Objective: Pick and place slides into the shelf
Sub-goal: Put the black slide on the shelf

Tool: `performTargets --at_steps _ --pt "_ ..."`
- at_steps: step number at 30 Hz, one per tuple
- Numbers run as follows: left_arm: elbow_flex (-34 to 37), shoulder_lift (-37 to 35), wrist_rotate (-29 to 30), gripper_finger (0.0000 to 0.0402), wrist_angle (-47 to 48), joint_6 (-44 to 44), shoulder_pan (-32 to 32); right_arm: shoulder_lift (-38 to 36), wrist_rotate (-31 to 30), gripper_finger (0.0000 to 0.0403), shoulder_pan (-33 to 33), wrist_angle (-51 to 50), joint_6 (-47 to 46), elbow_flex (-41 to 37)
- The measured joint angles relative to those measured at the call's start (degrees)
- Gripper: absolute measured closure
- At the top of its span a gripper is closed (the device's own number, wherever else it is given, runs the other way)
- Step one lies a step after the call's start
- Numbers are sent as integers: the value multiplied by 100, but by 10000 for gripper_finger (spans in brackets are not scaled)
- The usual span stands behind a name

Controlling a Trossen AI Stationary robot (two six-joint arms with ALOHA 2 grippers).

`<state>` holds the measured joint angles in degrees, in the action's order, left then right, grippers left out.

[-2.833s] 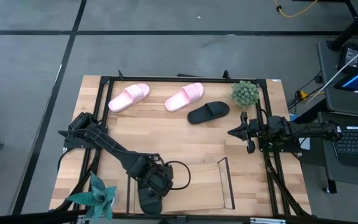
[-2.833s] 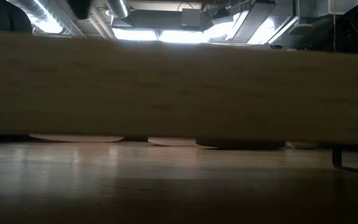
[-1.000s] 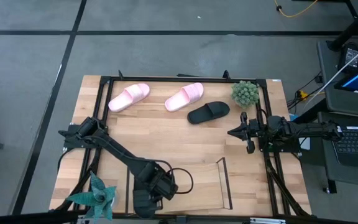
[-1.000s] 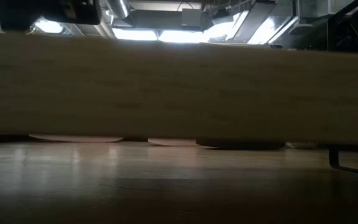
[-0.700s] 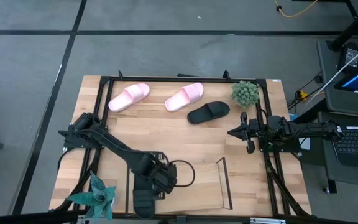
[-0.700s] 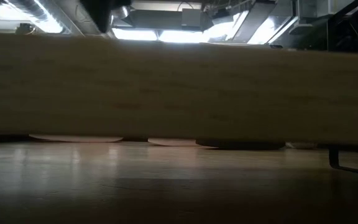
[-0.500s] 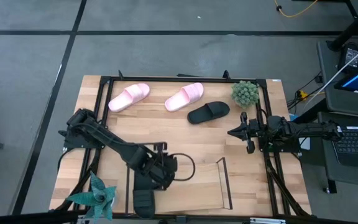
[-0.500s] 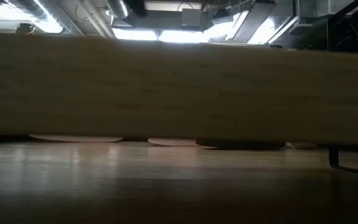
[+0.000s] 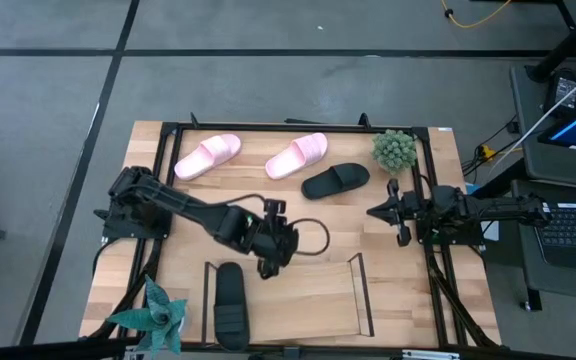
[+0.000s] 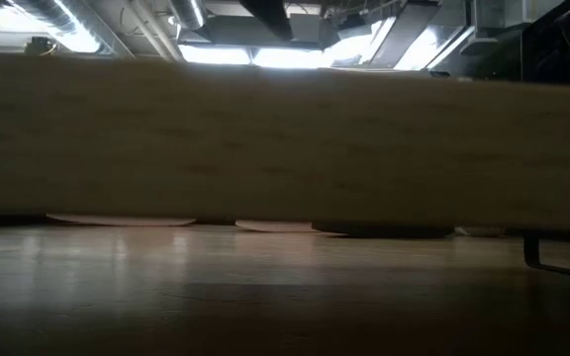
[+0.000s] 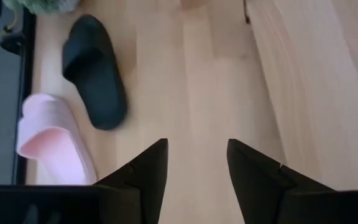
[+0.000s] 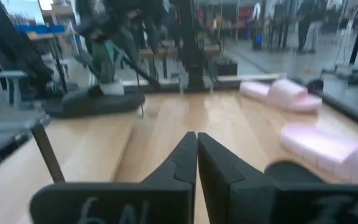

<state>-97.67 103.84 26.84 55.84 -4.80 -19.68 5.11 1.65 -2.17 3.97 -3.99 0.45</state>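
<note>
One black slide [image 9: 229, 306] already lies in the shelf [image 9: 364, 296], at its left end. The left claw [image 9: 273, 262] hangs open and empty above the bench [image 9: 348, 225]. The other black slide [image 9: 335, 180] lies beyond it toward the far right, long axis slanted, nearer this arm's reach than the pink slides [image 9: 207, 156]; the right claw [image 9: 385, 212] waits closed at the right edge.

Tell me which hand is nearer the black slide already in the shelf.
Left. The left hand, open and empty, hovers just up and right of the black slide lying in the shelf. The right hand, shut, waits at the table's right side, much farther off.
</note>
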Motion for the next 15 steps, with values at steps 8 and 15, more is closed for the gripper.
performTargets --at_steps 8,15 --pt "319 -251 -85 243 -983 256 479 0 -356 385 2 164 335 0" --pt "1765 -698 -493 243 -3440 809 423 0 -354 385 2 109 429 2"
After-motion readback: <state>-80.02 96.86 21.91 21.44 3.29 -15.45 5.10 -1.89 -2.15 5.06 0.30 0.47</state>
